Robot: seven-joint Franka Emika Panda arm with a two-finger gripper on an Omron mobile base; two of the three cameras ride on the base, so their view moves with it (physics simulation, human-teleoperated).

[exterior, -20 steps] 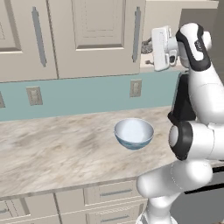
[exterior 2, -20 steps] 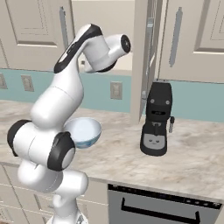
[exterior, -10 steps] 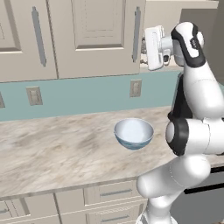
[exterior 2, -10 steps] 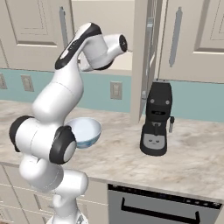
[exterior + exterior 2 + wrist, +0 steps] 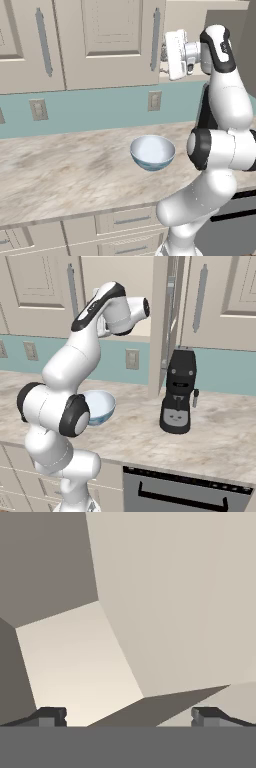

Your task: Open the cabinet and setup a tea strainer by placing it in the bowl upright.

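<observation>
The cabinet (image 5: 115, 40) has its right door (image 5: 167, 316) swung open and standing edge-on. My gripper (image 5: 170, 54) is raised to the opening at shelf height and points inside. In the hand view my gripper (image 5: 128, 717) is open, both dark fingertips (image 5: 50, 716) wide apart with nothing between them, facing bare beige inner walls (image 5: 175, 587). Of the tea strainer, a grey speckled sliver (image 5: 162, 50) shows just left of the hand. The bowl (image 5: 152, 152), white inside and pale blue outside, sits on the counter below the arm (image 5: 100, 406).
A black coffee machine (image 5: 177, 393) stands on the marble counter (image 5: 60, 170) right of the open door. Wall outlets (image 5: 154, 100) sit on the teal backsplash. Drawers run under the counter, and a dark appliance front (image 5: 185, 491) lies lower right.
The hand has shifted slightly left, closer to the cabinet opening. The bowl and the door have not moved, and the fingers stay open.
</observation>
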